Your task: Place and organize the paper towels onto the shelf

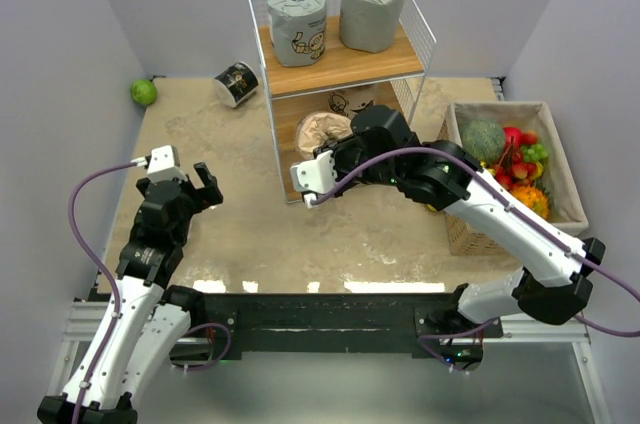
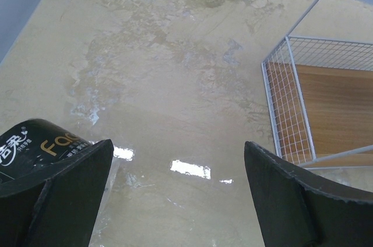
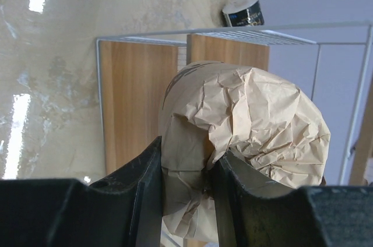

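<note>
- One beige, crinkle-wrapped paper towel roll [image 3: 250,124] is being pinched at its gathered end by the right gripper [image 3: 186,200], jaws biting into the wrapper. It is hanging at the open front of the wire-framed wooden shelf [image 1: 340,64], level with a lower board; whether it is touching the board, I cannot tell.
- My judgement on doing this well: keeping the roll level while sliding inward, clearing the white wire, and seating it beside the other beige printed roll [image 1: 350,101] before letting go.
- Standing upright on the top board: grey roll with a cartoon print [image 1: 297,6] and plain grey roll [image 1: 373,9].
- Idle side: left gripper [image 2: 178,145] is hovering with fingers spread, holding nothing. A black roll with gold lettering [image 2: 35,142] is lying below one finger.
- Lying near the shelf's left side: second black roll [image 1: 237,82].
- Surface: glossy beige stone-look table [image 2: 175,72] is throwing glare and looking slick, so loose rolls are likely wandering if nudged.
- Room: plain pale walls are closing in on three sides. A small green round fruit [image 1: 144,92] is sitting in the far left corner, a woven basket of fruit [image 1: 568,169] on the right.
</note>
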`<action>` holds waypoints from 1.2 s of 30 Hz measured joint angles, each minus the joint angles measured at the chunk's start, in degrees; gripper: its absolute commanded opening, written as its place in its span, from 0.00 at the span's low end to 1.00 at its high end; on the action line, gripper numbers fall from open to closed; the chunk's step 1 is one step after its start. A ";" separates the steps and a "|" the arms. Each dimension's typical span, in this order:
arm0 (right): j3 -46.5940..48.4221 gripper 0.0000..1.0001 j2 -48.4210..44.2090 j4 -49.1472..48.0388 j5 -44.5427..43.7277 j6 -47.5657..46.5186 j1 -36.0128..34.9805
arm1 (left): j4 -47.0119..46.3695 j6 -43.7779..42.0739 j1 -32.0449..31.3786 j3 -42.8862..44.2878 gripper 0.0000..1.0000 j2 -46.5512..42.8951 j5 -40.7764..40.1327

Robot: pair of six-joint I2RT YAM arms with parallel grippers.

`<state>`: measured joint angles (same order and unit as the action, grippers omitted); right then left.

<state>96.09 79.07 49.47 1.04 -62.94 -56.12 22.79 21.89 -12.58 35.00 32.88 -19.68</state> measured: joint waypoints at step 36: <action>8.68 0.54 9.92 -4.59 -5.86 -5.14 2.93 | 0.00 0.00 0.00 -0.02 0.99 0.09 -0.04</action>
<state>104.77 88.99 44.88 -4.82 -68.07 -53.19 22.79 21.89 -12.58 34.98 32.97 -19.73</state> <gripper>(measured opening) 0.533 0.994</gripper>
